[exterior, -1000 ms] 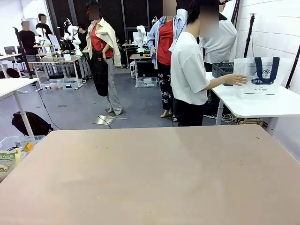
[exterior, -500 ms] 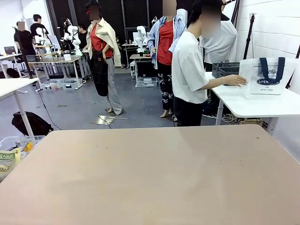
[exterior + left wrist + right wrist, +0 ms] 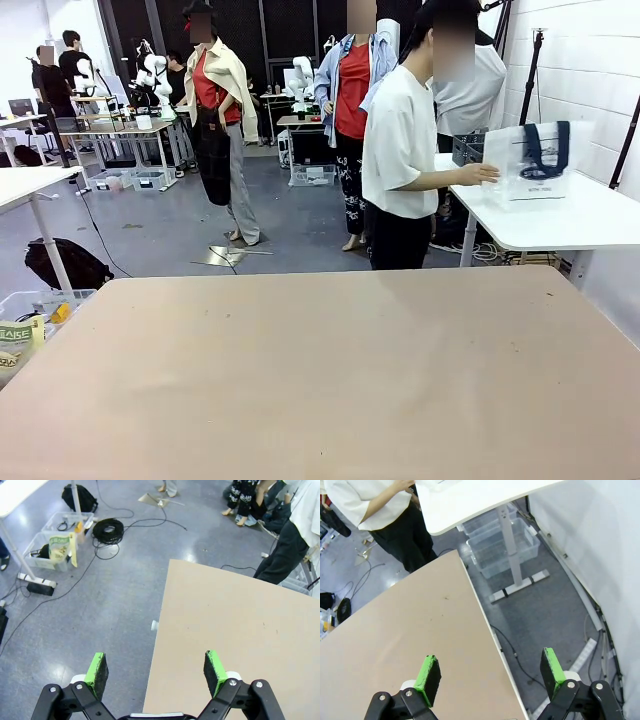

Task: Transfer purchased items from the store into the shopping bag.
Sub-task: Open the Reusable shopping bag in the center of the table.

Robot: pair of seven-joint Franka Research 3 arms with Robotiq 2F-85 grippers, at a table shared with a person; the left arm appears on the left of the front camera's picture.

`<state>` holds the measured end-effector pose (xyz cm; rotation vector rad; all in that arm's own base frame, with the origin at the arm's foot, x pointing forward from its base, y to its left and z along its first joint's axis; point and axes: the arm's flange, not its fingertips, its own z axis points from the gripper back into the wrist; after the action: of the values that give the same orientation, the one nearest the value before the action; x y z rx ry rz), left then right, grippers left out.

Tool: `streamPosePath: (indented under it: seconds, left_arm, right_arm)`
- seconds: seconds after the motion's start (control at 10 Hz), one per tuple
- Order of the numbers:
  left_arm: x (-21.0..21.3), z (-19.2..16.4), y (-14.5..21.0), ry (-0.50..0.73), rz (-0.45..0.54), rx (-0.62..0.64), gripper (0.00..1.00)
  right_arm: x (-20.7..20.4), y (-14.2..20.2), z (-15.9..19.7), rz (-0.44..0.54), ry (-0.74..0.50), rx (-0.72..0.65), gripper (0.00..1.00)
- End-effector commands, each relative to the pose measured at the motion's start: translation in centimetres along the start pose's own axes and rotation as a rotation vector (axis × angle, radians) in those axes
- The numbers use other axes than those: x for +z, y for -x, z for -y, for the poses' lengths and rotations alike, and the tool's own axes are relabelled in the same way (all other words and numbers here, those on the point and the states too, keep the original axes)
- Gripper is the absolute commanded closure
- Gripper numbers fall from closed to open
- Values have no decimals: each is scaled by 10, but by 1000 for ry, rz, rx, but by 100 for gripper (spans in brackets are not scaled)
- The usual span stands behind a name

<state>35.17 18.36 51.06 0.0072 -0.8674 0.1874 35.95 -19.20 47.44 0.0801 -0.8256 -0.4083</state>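
Hovering with fingers wide apart and empty, the left gripper straddles the brown table edge, and the right gripper does likewise. Beyond, a person's hand touches the shopping bag at the white side table, with the basket just behind.

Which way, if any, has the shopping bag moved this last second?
Yes. The shopping bag has slid left along the white table, toward the person, covering more of the basket.
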Motion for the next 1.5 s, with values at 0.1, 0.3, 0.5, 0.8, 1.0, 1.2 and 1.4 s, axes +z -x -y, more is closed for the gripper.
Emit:
streamPosePath:
  seconds: [0.1, 0.3, 0.5, 0.8, 1.0, 1.2, 1.4]
  left_arm:
    - [1, -1, 0, -5, 0, 16, 0]
    - [1, -1, 0, -5, 0, 16, 0]
    - [1, -1, 0, -5, 0, 16, 0]
    - [1, -1, 0, -5, 0, 16, 0]
    - [1, -1, 0, -5, 0, 16, 0]
    - [1, -1, 0, -5, 0, 16, 0]
    - [1, -1, 0, -5, 0, 16, 0]
  right_arm:
    - [1, 0, 1, -2, 5, 12, 0]
    - [1, 0, 1, -2, 5, 12, 0]
    - [1, 0, 1, -2, 5, 12, 0]
    - [1, 0, 1, -2, 5, 12, 0]
    - [1, 0, 1, -2, 5, 12, 0]
    - [1, 0, 1, -2, 5, 12, 0]
    - [1, 0, 1, -2, 5, 12, 0]
